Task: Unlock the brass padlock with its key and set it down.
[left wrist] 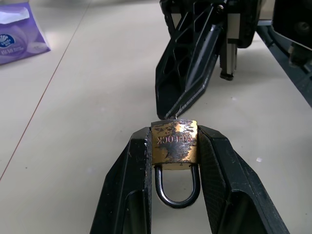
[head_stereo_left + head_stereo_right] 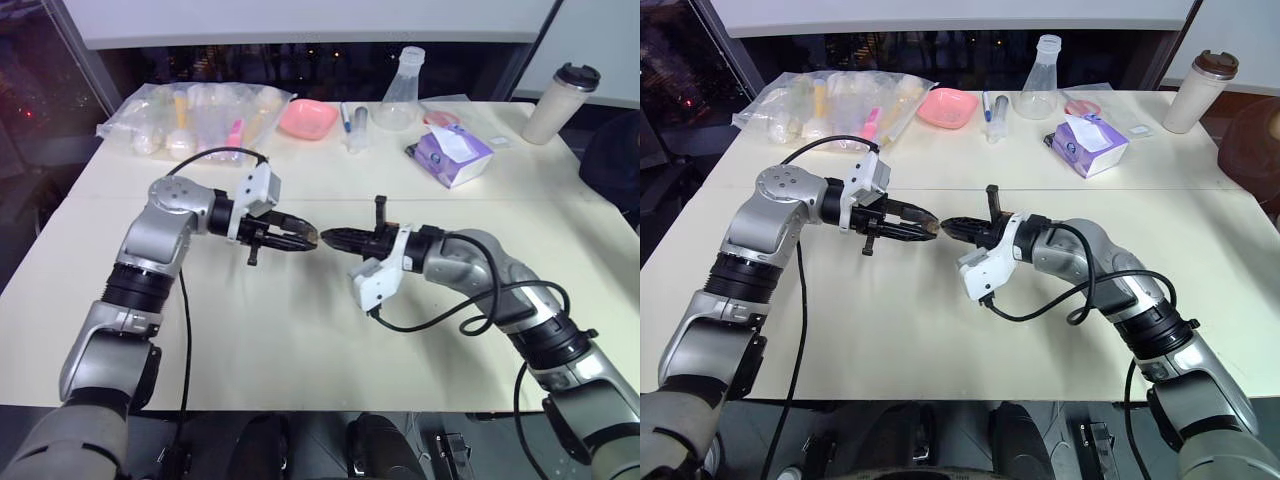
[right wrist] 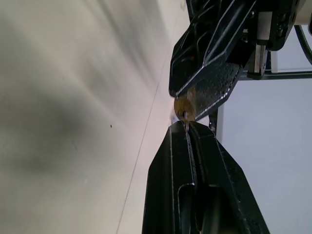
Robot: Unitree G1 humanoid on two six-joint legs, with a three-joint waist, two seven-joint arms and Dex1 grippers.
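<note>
- brass padlock (image 1: 174, 147): small squarish body, tarnished gold with dark worn patches, stamped lettering across the face; thin silver shackle (image 1: 178, 187) is a rounded U, looks seated in the body
- left gripper (image 1: 174, 161): two black matte plastic fingers, clamped on the padlock's two side faces, holding it above the table (image 2: 300, 340)
- padlock orientation: shackle end points back toward the left wrist, flat bottom end faces outward to the right gripper; long axis runs along the fingers
- right gripper (image 3: 187, 127): black ribbed fingers pressed together, tips right at the padlock's outward end
- key (image 3: 185, 118): only a thin silvery sliver shows between the closed tips and the padlock; cannot tell whether it's inserted
- table: smooth pale cream top, seam line across; purple tissue pack (image 2: 452, 155) well behind
</note>
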